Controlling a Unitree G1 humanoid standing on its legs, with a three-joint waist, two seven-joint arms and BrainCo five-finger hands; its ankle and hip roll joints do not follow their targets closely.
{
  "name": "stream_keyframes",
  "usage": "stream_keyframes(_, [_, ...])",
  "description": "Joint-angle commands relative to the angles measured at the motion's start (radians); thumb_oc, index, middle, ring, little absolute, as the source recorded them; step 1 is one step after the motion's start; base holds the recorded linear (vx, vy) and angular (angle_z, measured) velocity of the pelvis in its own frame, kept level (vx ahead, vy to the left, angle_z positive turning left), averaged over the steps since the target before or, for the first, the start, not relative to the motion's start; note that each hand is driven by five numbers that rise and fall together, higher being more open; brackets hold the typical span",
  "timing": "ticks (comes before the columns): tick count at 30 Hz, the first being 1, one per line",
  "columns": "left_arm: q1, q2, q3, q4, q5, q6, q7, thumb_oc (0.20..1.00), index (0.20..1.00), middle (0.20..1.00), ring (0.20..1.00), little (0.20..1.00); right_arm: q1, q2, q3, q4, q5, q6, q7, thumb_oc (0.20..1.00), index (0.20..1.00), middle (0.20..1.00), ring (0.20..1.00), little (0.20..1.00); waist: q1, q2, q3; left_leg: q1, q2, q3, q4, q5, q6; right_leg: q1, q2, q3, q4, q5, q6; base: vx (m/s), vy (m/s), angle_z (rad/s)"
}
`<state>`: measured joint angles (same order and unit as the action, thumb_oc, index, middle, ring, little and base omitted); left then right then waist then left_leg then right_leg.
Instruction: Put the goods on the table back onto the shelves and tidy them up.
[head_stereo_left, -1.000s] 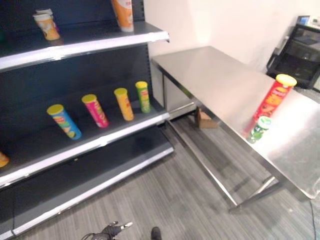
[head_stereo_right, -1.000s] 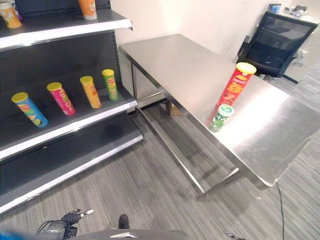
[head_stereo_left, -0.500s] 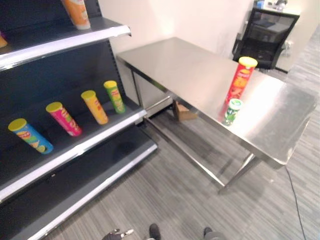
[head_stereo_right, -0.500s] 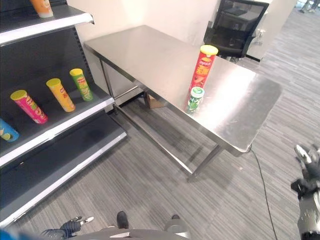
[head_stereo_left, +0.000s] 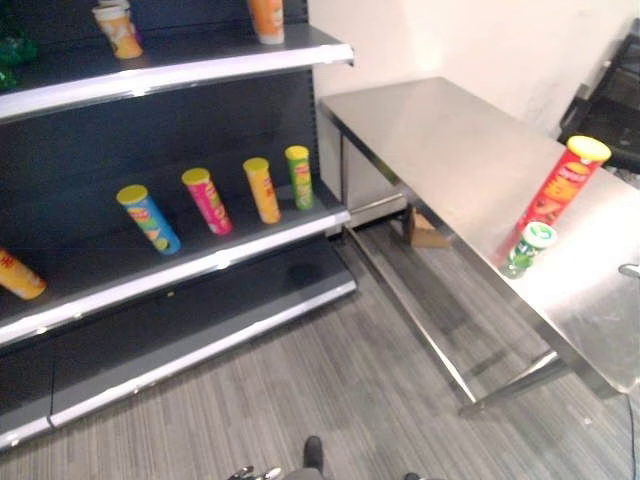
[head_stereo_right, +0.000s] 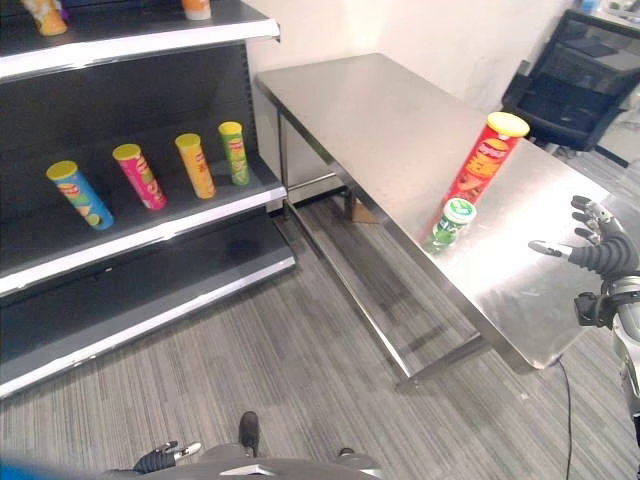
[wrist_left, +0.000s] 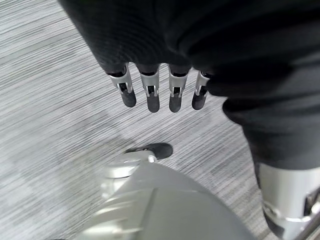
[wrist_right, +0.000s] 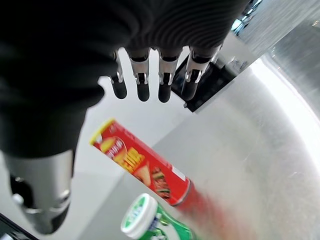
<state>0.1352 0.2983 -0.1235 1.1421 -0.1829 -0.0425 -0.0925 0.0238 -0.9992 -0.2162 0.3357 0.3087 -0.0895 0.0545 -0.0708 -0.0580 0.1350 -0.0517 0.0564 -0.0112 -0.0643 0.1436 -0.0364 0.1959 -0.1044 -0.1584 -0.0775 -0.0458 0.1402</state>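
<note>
A tall red can and a short green can stand close together on the steel table, at 2 o'clock from the shelves. The right hand hovers over the table's edge at 3 o'clock of them, fingers relaxed and empty. The left hand hangs over the floor, fingers straight, empty.

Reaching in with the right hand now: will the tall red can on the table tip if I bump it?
Probably yes. The red can stands upright, tall and narrow on the smooth steel table, so a nudge near its top would likely topple it. On its side it would probably roll. The right hand, open, is beside it, apart.
</note>
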Motion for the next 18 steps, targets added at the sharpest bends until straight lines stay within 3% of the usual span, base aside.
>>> stream_keyframes(1, [-0.055, 0.034, 0.0, -0.03, -0.031, -0.015, 0.013, 1.0, 1.0, 1.0, 1.0, 1.0, -0.09, -0.055, 0.053, 0.051, -0.115, -0.001, -0.029, 1.0, 1.0, 1.0, 1.0, 1.0, 0.03, -0.021, -0.014, 0.103, 0.059, 0.004, 0.081, -0.217, -0.071, -0.135, -0.013, 0.017, 0.058, -0.018, 0.0, 0.06, -0.14, 0.24])
stream_keyframes(7, [-0.054, 0.035, -0.014, -0.039, -0.04, -0.013, 0.018, 1.0, 1.0, 1.0, 1.0, 1.0, -0.127, -0.06, 0.132, 0.073, -0.147, 0.007, -0.02, 1.0, 1.0, 1.0, 1.0, 1.0, 0.038, -0.007, -0.002, 0.096, 0.084, -0.024, 0.048, -0.173, -0.095, -0.12, 0.013, -0.02, 0.052, -0.046, -0.024, 0.03, -0.121, 0.13])
stream_keyframes(10, [-0.059, 0.034, -0.021, -0.048, -0.041, -0.009, 0.019, 1.0, 1.0, 1.0, 1.0, 1.0, -0.104, -0.051, 0.119, 0.083, -0.173, 0.015, -0.038, 1.0, 1.0, 1.0, 1.0, 1.0, 0.034, -0.005, 0.011, 0.056, 0.08, 0.001, 0.059, -0.151, -0.098, -0.118, 0.0, -0.067, 0.049, -0.046, -0.022, -0.03, -0.044, 0.37])
stream_keyframes(18, [-0.047, 0.025, -0.034, -0.047, -0.004, -0.01, 0.02, 1.0, 1.0, 1.0, 1.0, 1.0, -0.156, 0.017, 0.168, 0.144, -0.22, 0.014, -0.069, 1.0, 1.0, 1.0, 1.0, 1.0, 0.036, 0.022, 0.003, 0.089, 0.079, 0.048, 0.038, -0.159, -0.091, -0.086, 0.0, -0.082, 0.038, -0.053, -0.025, 0.04, -0.004, 0.31])
